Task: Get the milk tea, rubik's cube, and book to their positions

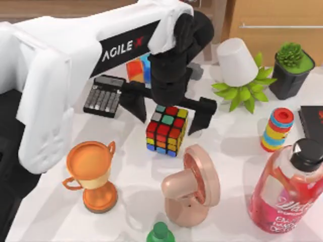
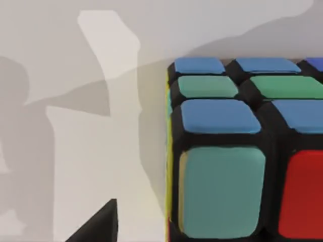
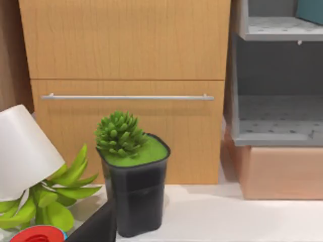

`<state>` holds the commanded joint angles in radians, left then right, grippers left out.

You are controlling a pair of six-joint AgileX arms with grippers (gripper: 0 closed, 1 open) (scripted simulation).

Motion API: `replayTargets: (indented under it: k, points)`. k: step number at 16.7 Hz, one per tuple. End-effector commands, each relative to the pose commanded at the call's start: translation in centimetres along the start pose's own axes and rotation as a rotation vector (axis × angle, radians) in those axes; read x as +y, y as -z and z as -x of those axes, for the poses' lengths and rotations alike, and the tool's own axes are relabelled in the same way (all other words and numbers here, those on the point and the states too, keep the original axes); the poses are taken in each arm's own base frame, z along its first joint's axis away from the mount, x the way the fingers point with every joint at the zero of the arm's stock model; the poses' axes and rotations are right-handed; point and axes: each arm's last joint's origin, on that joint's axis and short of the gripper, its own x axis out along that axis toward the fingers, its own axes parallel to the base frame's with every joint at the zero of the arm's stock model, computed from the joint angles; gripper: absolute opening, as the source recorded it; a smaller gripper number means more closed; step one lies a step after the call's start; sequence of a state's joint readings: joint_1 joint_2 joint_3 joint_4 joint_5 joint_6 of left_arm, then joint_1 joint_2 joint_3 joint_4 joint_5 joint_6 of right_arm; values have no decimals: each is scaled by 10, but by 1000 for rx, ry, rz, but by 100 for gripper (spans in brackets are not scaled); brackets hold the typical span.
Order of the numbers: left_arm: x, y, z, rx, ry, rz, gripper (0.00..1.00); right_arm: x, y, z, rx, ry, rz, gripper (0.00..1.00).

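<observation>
The rubik's cube [image 1: 166, 129] is showing glossy plastic tiles set in black. The worktop [image 1: 131, 176] is looking smooth and matt, while the cabinet [image 3: 126, 75] is showing wood grain with a metal handle [image 3: 127, 97].

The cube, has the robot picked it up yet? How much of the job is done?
Nothing looks finished yet. The cube sits on the table. The left pincer hangs open above it, one finger on each side, not gripping. The right pincer is off by the potted plant. Left to do: grab and move the cube, then the milk tea and book.
</observation>
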<state>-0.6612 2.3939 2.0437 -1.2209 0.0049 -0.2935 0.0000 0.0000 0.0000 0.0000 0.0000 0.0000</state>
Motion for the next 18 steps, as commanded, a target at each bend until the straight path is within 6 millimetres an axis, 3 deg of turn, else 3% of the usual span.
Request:
replayTargets:
  k: [12,18]
  points:
    - [0,0,0,0,0,0,2,0,0,0,0,0,0,100]
    - [0,0,0,0,0,0,0,0,0,0,0,0,0,100]
